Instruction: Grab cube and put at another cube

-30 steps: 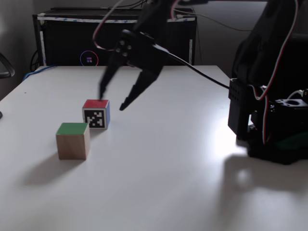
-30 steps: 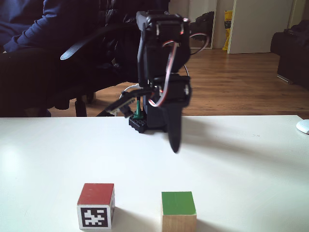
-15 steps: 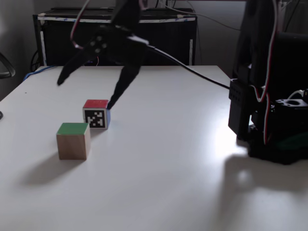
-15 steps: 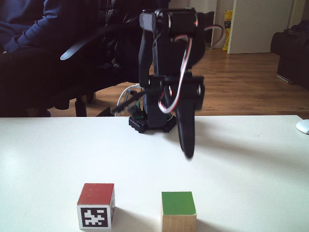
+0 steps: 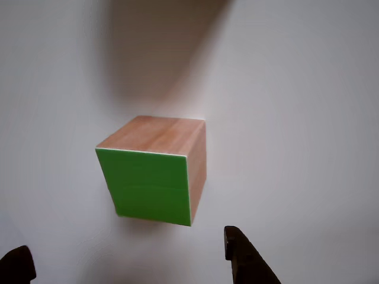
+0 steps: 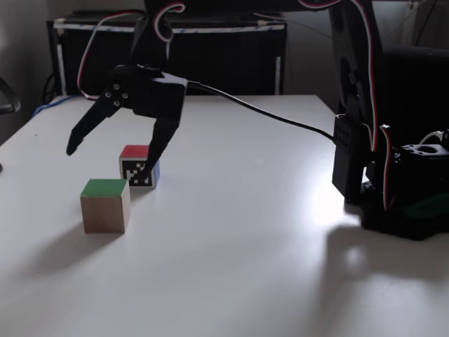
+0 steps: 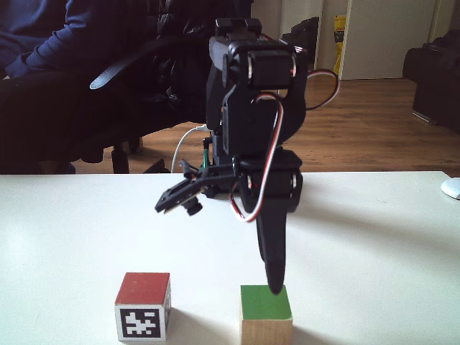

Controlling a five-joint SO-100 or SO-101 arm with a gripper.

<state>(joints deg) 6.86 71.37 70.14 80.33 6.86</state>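
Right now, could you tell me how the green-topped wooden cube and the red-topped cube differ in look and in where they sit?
The green-topped wooden cube shows plain wood-grain sides; the red-topped cube carries a black-and-white square marker on its front and a blue side. In a fixed view, the green-topped cube sits right of the red-topped cube, apart from it, with the open gripper poised above the green one. Both rest flat on the white table and look about equal in size.

The green-topped cube (image 6: 105,205) has bare table (image 6: 231,260) on its left, near and right sides in a fixed view. Just beyond it to the right stands the red-topped cube (image 6: 140,166), with a narrow gap between them. The open gripper (image 6: 112,158) hangs above, its fingers wider apart than the green-topped cube.
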